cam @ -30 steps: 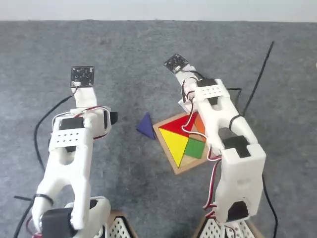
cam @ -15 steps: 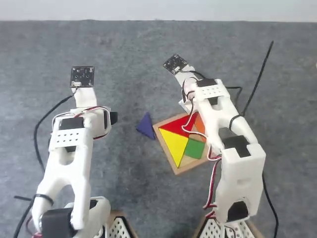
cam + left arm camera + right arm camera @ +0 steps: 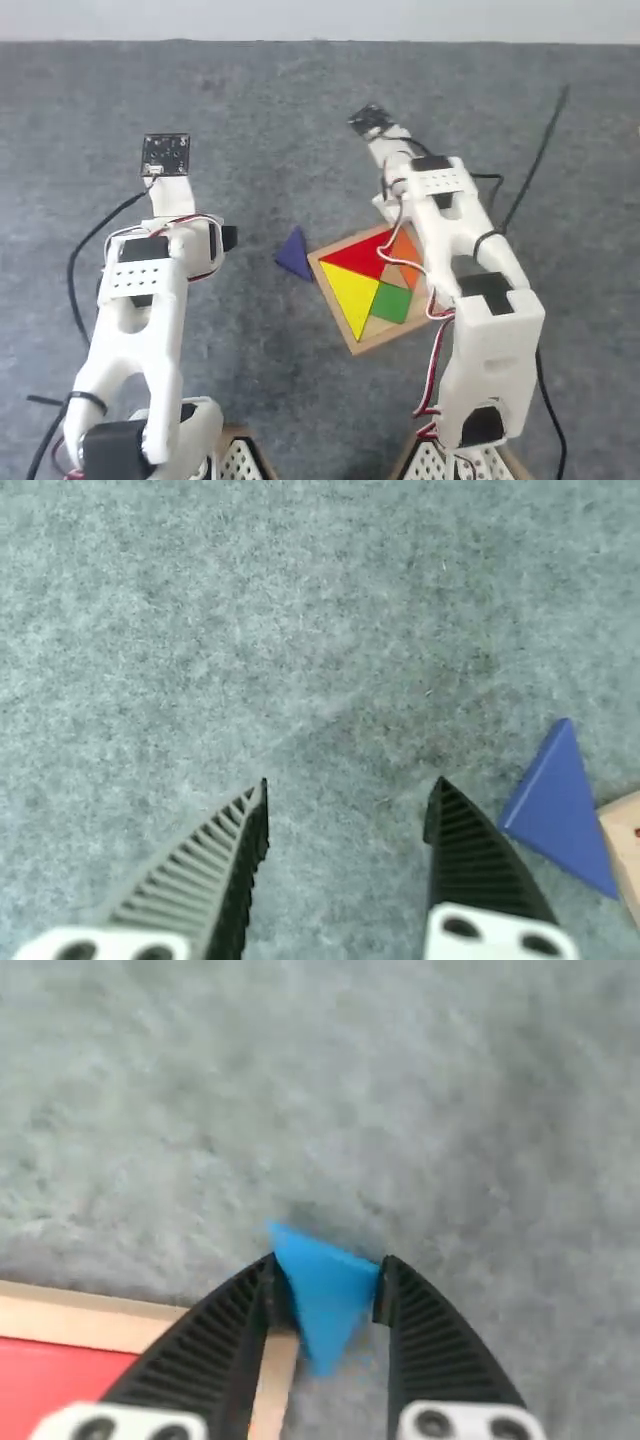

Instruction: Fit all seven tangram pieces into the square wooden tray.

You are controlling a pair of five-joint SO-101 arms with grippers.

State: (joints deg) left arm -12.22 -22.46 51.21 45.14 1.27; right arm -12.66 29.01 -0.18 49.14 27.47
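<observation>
Right wrist view | right hand (image 3: 328, 1264) pinches light-blue triangle (image 3: 324, 1298) | possibly touching tray (image 3: 110, 1312)

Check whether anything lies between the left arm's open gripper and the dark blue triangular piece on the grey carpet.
Nothing visible does. Bare grey carpet separates the left gripper from the dark blue triangular piece, which lies beside a corner of the square wooden tray.

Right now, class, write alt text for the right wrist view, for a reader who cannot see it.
The right gripper pinches a light blue triangle over grey felt. Beside it lie the wooden tray and a red piece inside.
</observation>
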